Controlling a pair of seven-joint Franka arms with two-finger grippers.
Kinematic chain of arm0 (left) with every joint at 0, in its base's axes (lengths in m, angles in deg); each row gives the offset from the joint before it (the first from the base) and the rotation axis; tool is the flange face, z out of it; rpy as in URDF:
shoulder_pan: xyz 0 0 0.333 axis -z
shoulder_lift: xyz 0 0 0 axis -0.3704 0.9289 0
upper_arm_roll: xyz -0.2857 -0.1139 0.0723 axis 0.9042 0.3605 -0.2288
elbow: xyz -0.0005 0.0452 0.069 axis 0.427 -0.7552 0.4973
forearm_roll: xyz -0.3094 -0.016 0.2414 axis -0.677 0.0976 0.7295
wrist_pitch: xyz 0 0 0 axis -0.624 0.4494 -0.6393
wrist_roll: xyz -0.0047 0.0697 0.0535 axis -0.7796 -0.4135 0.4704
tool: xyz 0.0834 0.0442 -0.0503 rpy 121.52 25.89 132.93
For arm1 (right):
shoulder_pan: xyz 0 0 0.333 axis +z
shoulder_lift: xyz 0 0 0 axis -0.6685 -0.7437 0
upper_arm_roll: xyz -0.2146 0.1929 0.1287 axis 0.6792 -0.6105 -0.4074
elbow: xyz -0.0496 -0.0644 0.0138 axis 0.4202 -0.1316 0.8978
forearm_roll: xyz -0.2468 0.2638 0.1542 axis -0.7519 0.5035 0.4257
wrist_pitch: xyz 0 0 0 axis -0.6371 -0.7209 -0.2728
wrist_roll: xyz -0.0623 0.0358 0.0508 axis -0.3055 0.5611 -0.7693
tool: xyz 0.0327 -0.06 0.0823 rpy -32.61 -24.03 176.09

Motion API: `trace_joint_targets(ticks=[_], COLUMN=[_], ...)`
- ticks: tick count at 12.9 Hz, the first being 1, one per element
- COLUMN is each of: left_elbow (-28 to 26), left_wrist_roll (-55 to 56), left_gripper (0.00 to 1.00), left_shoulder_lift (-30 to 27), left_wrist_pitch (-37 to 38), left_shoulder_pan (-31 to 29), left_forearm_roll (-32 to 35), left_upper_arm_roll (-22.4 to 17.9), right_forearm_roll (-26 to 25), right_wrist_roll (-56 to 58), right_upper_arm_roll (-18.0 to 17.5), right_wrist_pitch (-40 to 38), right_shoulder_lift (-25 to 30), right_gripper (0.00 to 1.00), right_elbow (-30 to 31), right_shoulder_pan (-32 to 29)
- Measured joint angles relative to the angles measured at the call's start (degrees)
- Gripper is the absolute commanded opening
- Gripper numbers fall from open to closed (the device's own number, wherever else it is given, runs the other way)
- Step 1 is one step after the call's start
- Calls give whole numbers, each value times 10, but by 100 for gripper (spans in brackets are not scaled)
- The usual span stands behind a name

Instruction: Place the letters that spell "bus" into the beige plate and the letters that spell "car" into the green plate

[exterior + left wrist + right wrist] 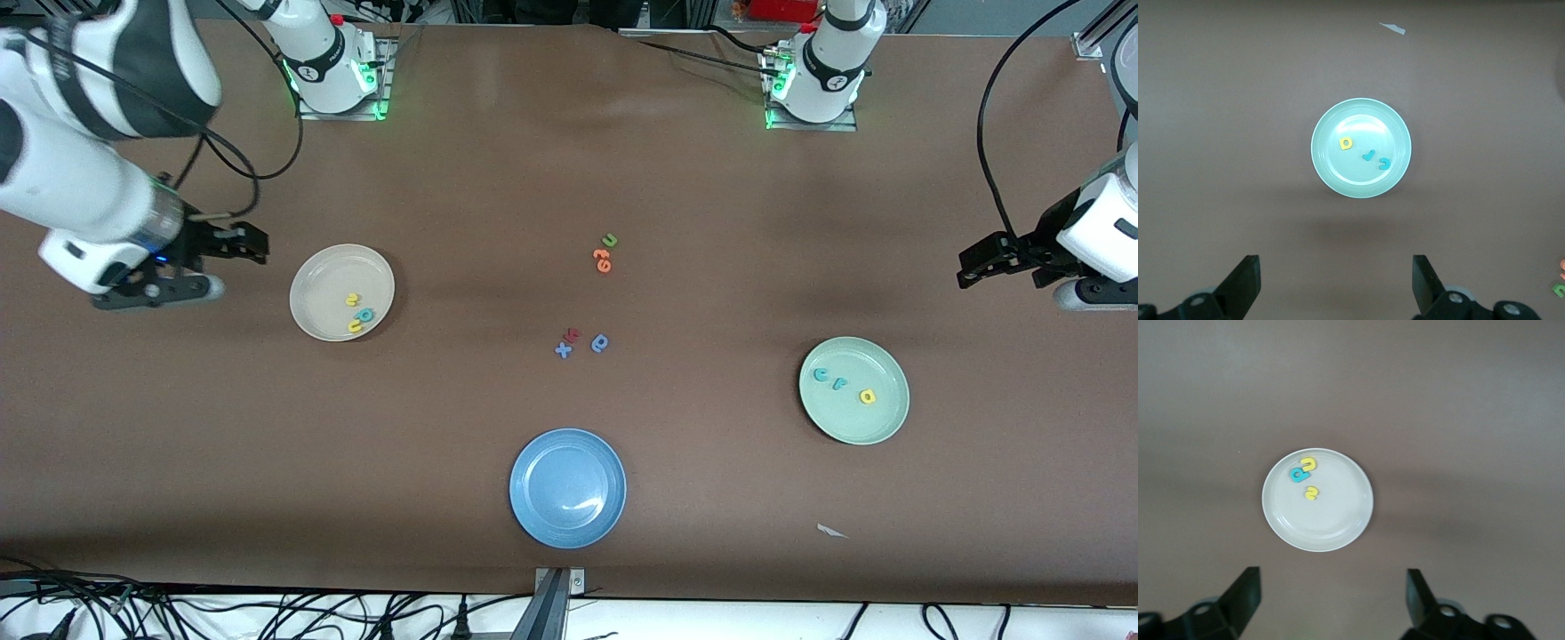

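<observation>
The beige plate [324,280] [1331,520] holds a teal "b" [364,314] [1298,475], a yellow "u" [1310,463] and a yellow "s" [1311,493]. In the green plate [876,422] [1358,177] lie a teal "c" [821,374] [1384,163], a teal "r" [838,383] [1369,156] and a yellow "a" [867,396] [1346,143]. My right gripper [258,246] [1333,587] hangs open and empty over bare table beside the beige plate, toward the right arm's end. My left gripper [967,267] [1336,280] is open and empty over the table's left-arm end.
A blue plate [567,487] with nothing in it sits nearest the front camera. Mid-table lie a green "u" [610,240], orange letters [603,260], a blue "x" [563,350], a red letter [573,335] and a blue rounded letter [600,343]. A white scrap [831,531] lies near the front edge.
</observation>
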Motion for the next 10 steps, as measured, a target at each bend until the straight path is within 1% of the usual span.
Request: trace_joint_targets(ticks=[1, 4, 10], left_elbow=[0, 0, 0], left_wrist_roll=[0, 0, 0], left_gripper=[100, 100, 100], left_shoulder_lift=[0, 0, 0], left_wrist_pitch=[0, 0, 0], left_shoulder_pan=[0, 0, 0], left_forearm_roll=[0, 0, 0], left_upper_arm_roll=[0, 0, 0], right_forearm_roll=[4, 4, 4], right_wrist_roll=[6, 7, 7], right_upper_arm_roll=[10, 13, 19], right_wrist_pitch=[-8, -20, -20], right_shoulder_lift=[14, 37, 35], right_gripper=[100, 100, 100], right_elbow=[-2, -2, 0], right_shoulder_pan=[1, 2, -17])
